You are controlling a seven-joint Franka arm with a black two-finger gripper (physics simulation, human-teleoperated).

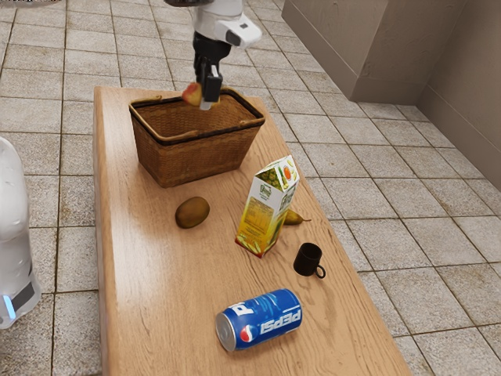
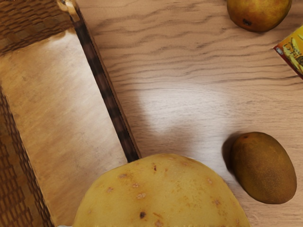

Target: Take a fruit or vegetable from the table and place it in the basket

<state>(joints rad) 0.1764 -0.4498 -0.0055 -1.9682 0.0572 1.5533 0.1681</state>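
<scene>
Currently grasping a red-and-yellow fruit [image 1: 189, 94] in the black gripper [image 1: 207, 97], raised and overlapping the far rim of the woven basket [image 1: 192, 160], upper left of the exterior view. Then rightward across the table [image 1: 153, 298]: past a brown fruit [image 1: 192, 212] left of centre, a Pepsi can [image 1: 262, 319] low in the middle, a carton [image 1: 266, 211], a pear [image 1: 293, 218] partly behind, a dark mug [image 1: 308, 258].

Red-yellow fruit [image 1: 190, 94] in tool [image 1: 207, 100], near wicker basket [image 1: 192, 163]

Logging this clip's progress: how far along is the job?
Picking up looks done: a red-and-yellow fruit is off the table. In hand: the gripper holds it up near the basket's rim. Left: getting it into the basket and letting go; it isn't inside yet.
</scene>
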